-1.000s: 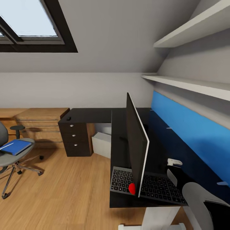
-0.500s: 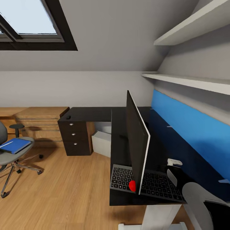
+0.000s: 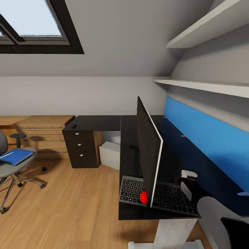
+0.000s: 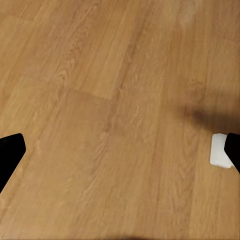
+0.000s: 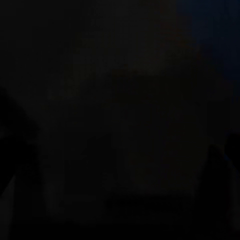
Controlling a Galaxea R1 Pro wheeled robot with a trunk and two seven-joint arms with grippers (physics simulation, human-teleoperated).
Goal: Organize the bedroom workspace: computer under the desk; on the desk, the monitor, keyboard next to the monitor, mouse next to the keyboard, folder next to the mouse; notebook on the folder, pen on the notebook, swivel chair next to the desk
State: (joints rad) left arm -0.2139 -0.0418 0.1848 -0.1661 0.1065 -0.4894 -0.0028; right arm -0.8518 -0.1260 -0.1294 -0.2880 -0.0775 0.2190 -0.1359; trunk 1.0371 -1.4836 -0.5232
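- The desk (image 3: 100,122) is an L: one wing runs along the blue upright panel (image 3: 204,145) at the robot's right, the other reaches off to the three-drawer unit (image 3: 82,148).
- The swivel chair (image 3: 12,166) stands on the wood floor (image 3: 69,204) well apart from the desk, forward and to the robot's left; this gap is what the coming move turns on.
- The monitor (image 3: 148,152) stands upright on the near wing, seen almost edge-on.
- The computer (image 3: 110,155) sits under the desk beside the drawer unit.
- The keyboard (image 3: 159,195) lies flat on the desk at the monitor's foot, its long axis running across the near wing towards the panel.
- The folder (image 3: 16,156) lies flat on the chair seat, with the pen on top; it is far out of reach of either arm, and the left arm's side is the nearer.
- The mouse (image 3: 74,126) rests on the far wing above the drawers, well apart from the keyboard.
- The left gripper (image 4: 120,155) faces bare floor with its fingers wide apart, holding nothing.
- The right wrist view is dark, so I cannot tell how the right gripper stands.
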